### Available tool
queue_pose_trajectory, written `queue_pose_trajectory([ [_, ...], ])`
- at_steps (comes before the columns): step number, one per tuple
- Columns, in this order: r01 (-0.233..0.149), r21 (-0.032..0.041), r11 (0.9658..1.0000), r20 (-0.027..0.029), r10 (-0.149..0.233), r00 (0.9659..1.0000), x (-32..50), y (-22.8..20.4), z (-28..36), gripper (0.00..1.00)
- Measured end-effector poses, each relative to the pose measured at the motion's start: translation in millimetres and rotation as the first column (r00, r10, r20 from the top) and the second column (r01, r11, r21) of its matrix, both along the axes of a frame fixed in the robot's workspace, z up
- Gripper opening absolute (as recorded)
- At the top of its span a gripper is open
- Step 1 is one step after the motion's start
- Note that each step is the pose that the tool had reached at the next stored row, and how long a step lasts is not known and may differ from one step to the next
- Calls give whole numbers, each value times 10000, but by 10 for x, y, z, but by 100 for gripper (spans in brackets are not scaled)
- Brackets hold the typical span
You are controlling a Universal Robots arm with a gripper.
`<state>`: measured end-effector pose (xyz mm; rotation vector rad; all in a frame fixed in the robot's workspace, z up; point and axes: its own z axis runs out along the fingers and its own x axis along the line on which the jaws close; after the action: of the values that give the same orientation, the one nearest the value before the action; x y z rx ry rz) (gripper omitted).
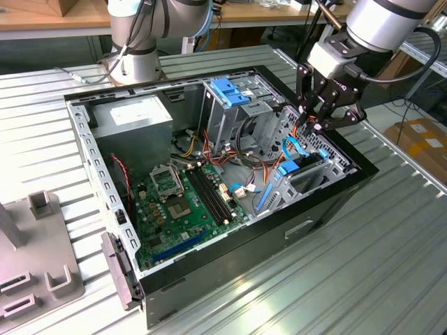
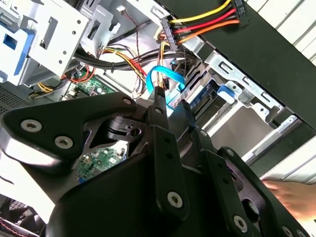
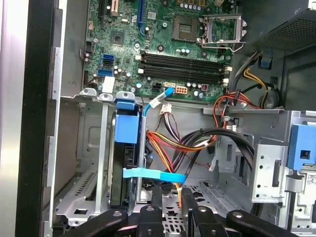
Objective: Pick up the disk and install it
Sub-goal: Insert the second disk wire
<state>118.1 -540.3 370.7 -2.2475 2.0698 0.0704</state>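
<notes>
The disk [image 3: 124, 148] stands on edge in the grey drive bay at the case's front corner, its blue carrier [image 3: 126, 129] uppermost and its dark body below. In the exterior view the disk [image 1: 289, 168] sits low in the bay on the exterior view's right. My gripper [image 1: 318, 126] hovers just above that bay. In both wrist views its black fingertips [image 3: 157, 196] stand a little apart with nothing gripped between them. My gripper [image 2: 171, 100] is close over a flat blue data cable [image 2: 165, 79] that loops beside the disk.
The open computer case [image 1: 328, 202] lies on a ribbed metal table. It holds a green motherboard [image 1: 185, 199], a power-supply box [image 1: 133, 118], a drive cage with a blue cap [image 1: 230, 91] and loose coloured wires [image 3: 168, 143]. A person's hand [image 2: 291, 193] is near the case's outer wall.
</notes>
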Motion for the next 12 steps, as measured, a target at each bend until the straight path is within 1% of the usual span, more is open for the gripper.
queue_pose_trajectory([
  [1, -32, -1, 10000, 0, 32, 10000, 8, 6, 0, 30],
  [12, -78, -1, 10000, 0, 78, 10000, 22, 7, 0, 30],
])
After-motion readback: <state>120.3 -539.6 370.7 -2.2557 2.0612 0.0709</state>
